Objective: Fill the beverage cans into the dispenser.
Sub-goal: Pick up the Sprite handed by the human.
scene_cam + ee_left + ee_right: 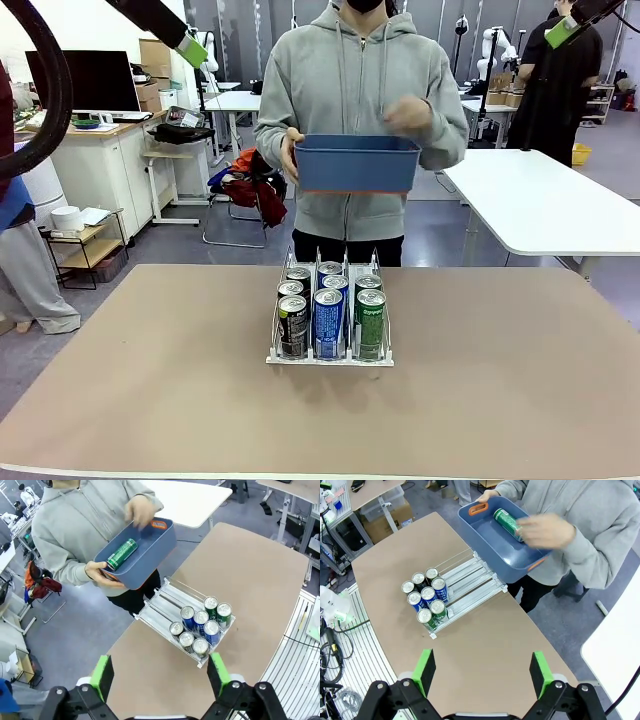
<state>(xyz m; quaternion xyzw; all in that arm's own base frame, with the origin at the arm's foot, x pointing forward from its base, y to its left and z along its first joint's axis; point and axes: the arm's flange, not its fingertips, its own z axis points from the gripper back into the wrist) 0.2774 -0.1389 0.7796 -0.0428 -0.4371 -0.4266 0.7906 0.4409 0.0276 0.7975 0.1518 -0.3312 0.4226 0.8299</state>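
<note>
— Across the table from me, what stands in the way?
— A person [360,90] in a grey hoodie holds a blue plastic rectangular bin [355,165] at chest height. One green can [122,553] lies inside, with their free hand [545,530] over it.
— And the rack?
— I see the white wire dispenser [330,360] mid-table, eight slim aluminium cans [328,320] crowded at its near lip, well below both arms. The left gripper [160,677] and right gripper [482,672] have jaws spread wide, empty.
— Surface?
— Brown tabletop [150,380]; white desks [540,200] behind.
</note>
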